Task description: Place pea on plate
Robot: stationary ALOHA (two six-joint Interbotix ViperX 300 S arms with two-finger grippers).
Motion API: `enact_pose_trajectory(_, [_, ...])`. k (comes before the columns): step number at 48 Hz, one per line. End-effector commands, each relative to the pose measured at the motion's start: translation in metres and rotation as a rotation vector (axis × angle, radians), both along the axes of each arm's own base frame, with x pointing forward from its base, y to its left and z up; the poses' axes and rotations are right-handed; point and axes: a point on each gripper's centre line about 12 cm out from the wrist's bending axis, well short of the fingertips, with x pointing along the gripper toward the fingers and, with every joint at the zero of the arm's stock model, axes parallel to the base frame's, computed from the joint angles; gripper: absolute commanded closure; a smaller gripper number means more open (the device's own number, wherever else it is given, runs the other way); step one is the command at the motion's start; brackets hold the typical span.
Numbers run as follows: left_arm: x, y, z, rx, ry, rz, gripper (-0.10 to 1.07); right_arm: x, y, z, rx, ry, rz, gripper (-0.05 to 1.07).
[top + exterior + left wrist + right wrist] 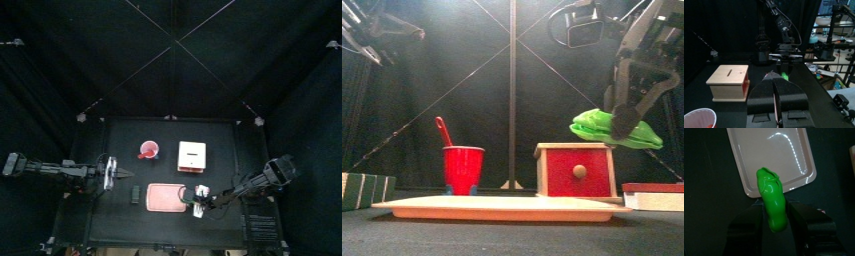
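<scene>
The pea (771, 198), a green pod, is held between the jaws of the right gripper (773, 220), long axis running out along the fingers toward the plate (771, 158). In the right wrist view its tip is seen over the plate's near edge; the pod is carried above the plate, not yet on it. The plate's surface is bare, flat and pale pink, w/ room beyond the tip. The left gripper (777, 87), jaws closed and empty, rests at the table's left, farther off. Judged: a short advance, then release.
</scene>
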Motion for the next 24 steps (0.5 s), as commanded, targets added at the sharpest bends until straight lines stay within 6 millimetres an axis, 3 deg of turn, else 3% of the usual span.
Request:
enact_pose_trajectory(1, [0.002,0.000,0.008,0.012,-0.025,0.001,1.01,0.009,0.000,0.019,0.013,-0.062,0.002,0.51])
enact_pose_trajectory(14, [0.001,0.000,0.008,0.016,-0.037,-0.003,1.01,0.021,-0.009,0.023,-0.011,-0.109,0.018,0.51])
enact_pose_trajectory(24, [0.001,0.000,0.005,0.009,-0.029,-0.003,1.01,0.040,-0.027,0.018,0.021,-0.141,-0.015,0.51])
